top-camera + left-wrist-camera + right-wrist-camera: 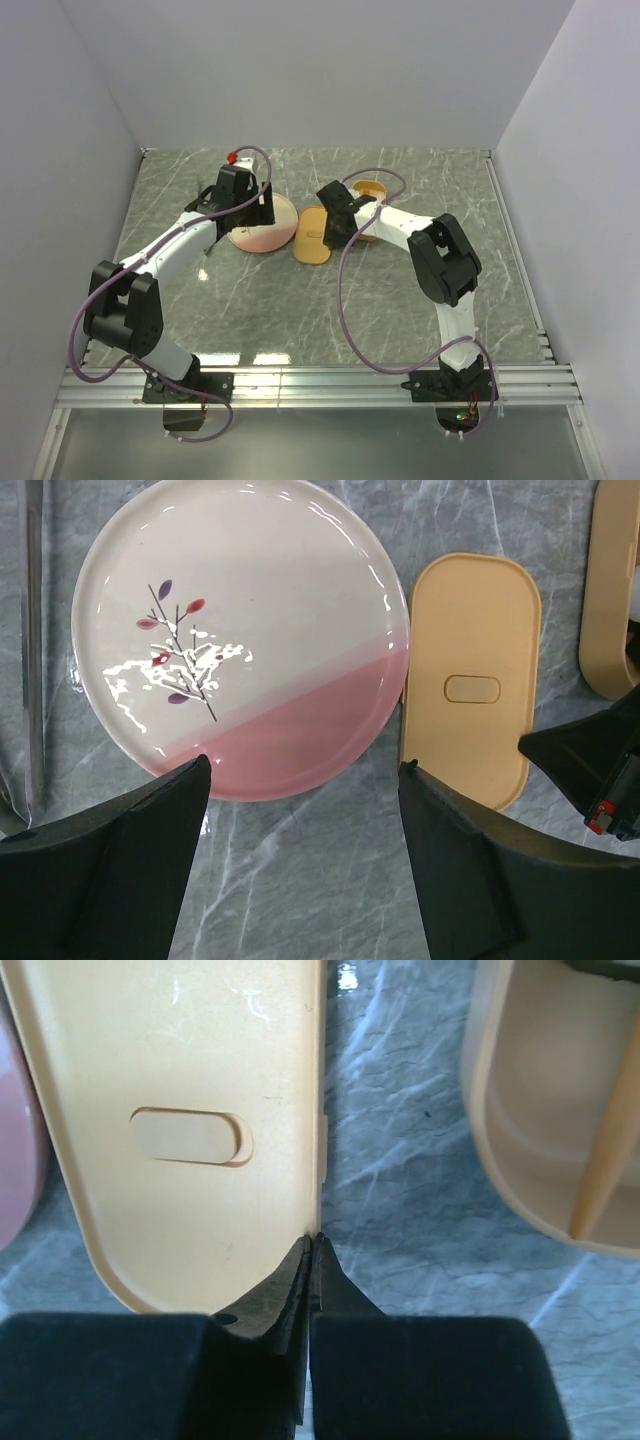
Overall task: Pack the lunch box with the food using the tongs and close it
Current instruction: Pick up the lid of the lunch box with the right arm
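Right gripper (312, 1243) has its fingers pressed together, the tips meeting right at the long edge of the lid (190, 1060), close to the lid's near rounded end; we cannot tell whether any of the rim is caught between them. The lid lies flat on the counter (400, 1110), running away ahead and to the left of those tips, its small oval recess facing up. The box (490, 1110) stands ahead and to the right of this gripper, open at the top, with a strip of bare counter between it and the lid; inside it a thin orange strip (608, 1150) leans against the wall, and we cannot say what it is. A sliver of the plate (12, 1160) shows to the far left, beyond the lid.

Left gripper (305, 765) is spread wide, with nothing between its fingers; it hangs over the near, pink edge of the plate, most of which lies ahead of it. To this gripper's right and a little ahead we see the lid, just beside the plate's rim and seemingly touching it; further right again is the box, cut off by the edge of the view. The tongs (32, 650) lie well to the left of this gripper, past the plate's left edge, stretched lengthwise on the counter. In the top view both grippers are near each other, the left over the plate and the right at the lid's edge.
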Available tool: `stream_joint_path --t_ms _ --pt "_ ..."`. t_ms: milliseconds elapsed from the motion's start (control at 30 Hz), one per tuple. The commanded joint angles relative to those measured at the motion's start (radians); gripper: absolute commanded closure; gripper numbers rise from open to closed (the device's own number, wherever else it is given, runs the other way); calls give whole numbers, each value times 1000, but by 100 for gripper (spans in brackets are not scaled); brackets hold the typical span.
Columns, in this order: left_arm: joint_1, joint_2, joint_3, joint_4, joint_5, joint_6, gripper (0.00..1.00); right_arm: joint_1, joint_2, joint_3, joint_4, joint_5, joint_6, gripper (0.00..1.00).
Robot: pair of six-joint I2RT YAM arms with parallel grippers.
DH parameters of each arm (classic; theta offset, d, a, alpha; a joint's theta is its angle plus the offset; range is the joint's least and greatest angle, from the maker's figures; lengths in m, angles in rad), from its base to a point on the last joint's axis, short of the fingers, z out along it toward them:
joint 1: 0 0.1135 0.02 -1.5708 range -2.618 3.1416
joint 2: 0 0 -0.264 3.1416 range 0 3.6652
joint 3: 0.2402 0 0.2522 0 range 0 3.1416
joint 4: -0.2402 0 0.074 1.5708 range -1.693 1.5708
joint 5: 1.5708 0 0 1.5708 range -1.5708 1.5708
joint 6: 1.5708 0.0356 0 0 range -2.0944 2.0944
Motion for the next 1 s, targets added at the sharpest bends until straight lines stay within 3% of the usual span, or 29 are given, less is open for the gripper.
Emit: stream_joint_path --t_ms 0,967 --pt "3 -18 1 46 26 -11 19 -4 -34 22 -112 83 -54 100" --pt "3 9 8 71 62 -28 22 -51 -138 226 -213 186 -118 100"
